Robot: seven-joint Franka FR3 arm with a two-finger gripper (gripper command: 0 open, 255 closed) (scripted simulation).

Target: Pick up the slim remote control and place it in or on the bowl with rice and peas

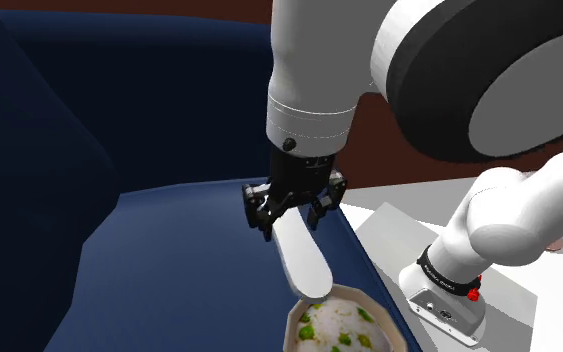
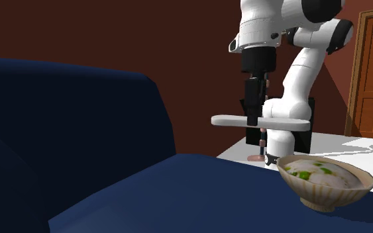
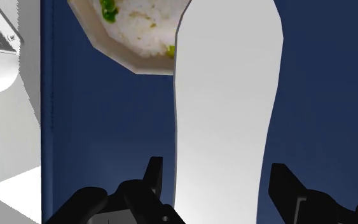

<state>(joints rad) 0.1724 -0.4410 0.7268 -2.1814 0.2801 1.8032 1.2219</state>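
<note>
Your gripper (image 1: 291, 222) is clamped across the slim white remote (image 1: 302, 262) and holds it level in the air above the blue sofa seat (image 1: 169, 260). In the shoulder view the remote's free end just overlaps the rim of the bowl of rice and peas (image 1: 369, 297). If you release here, it will likely slide off the rim onto the cushion. If you press down, the bowl may tip on the soft seat. There is one remote and one bowl.
</note>
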